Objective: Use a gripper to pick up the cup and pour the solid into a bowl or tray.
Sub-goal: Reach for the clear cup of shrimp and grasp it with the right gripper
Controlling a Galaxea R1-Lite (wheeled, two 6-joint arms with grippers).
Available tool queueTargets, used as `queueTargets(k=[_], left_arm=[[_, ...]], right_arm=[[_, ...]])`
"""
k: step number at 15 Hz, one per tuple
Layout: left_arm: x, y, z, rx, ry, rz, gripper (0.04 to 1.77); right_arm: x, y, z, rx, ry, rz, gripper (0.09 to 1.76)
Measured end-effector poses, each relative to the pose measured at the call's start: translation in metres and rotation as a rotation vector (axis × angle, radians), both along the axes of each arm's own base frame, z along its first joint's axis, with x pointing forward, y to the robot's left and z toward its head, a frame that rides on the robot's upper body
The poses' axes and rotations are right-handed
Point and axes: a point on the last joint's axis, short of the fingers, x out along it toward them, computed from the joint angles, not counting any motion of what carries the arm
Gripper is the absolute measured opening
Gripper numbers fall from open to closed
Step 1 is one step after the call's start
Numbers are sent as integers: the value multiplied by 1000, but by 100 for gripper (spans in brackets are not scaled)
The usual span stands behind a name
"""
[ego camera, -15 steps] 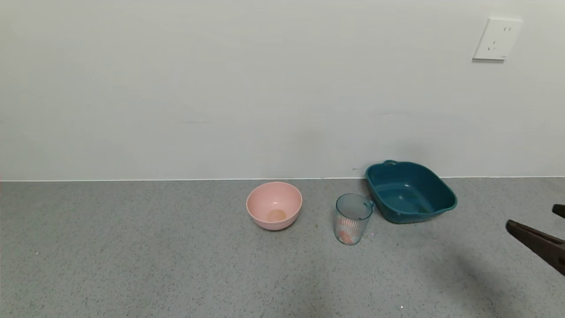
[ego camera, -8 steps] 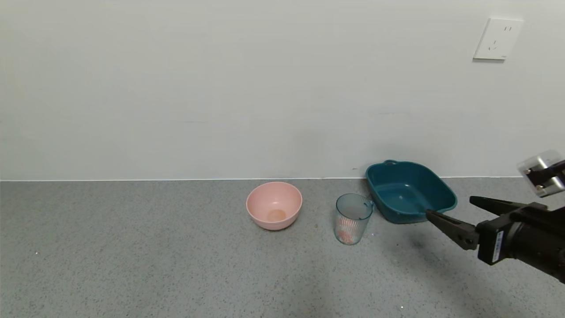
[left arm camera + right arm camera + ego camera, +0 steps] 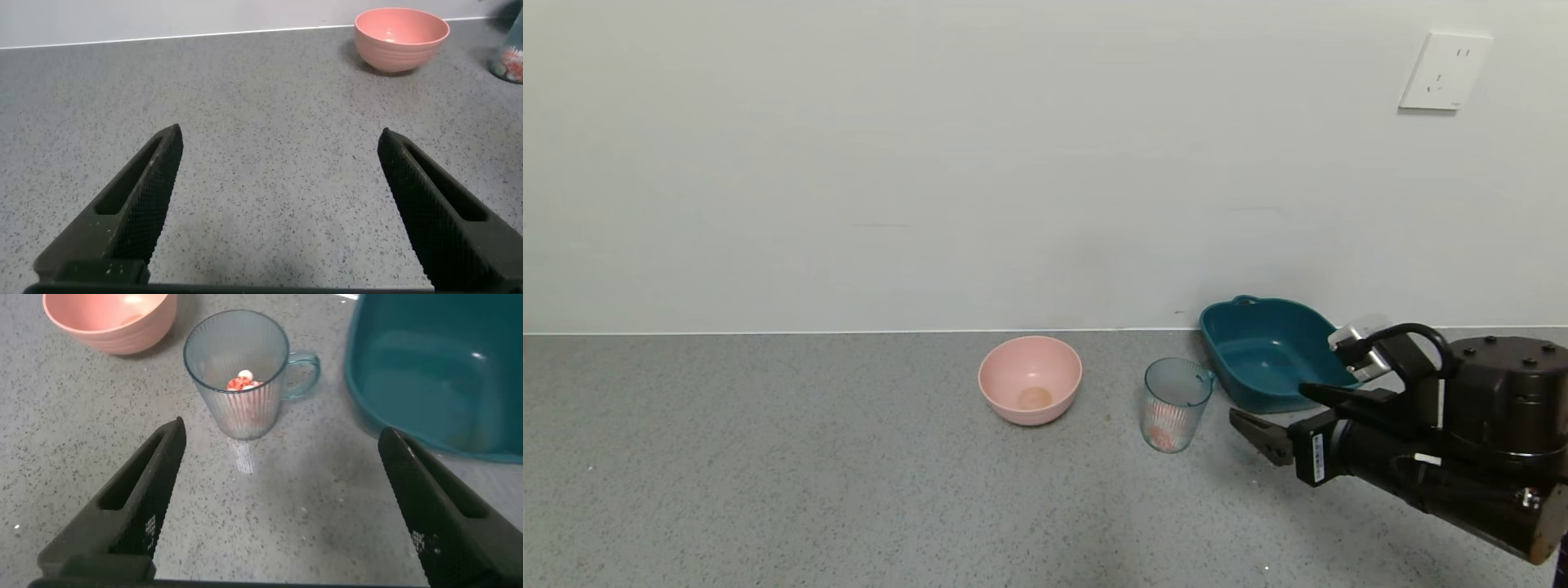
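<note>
Right gripper (image 3: 1278, 416) hung low over the counter (image 3: 768, 474), jaws spread wide and empty, just right of the cup (image 3: 1176, 403). Cup stood upright between pink bowl (image 3: 1030, 379) and teal basin (image 3: 1278, 351), solid (image 3: 243, 381) at its bottom. Left gripper (image 3: 282, 204) was wide too, apparently idle.

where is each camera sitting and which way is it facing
Head: high on the torso, looking down at the counter; right gripper shows.
Left wrist: low on the left arm, facing the pink bowl; left gripper open.
Right wrist: looks between open fingers at the cup and basin.
All three share the pink bowl and cup.
</note>
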Motion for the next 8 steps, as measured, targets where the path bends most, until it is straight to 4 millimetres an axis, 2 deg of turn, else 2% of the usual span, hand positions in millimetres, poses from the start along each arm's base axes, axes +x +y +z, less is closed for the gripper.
queueTargets(k=[5, 8], left_arm=[[0, 0, 0, 0, 0, 0, 172], [0, 0, 0, 0, 0, 0, 172]], right_arm=[[17, 24, -28, -32, 42, 19, 171], [27, 34, -38, -42, 64, 34, 171]])
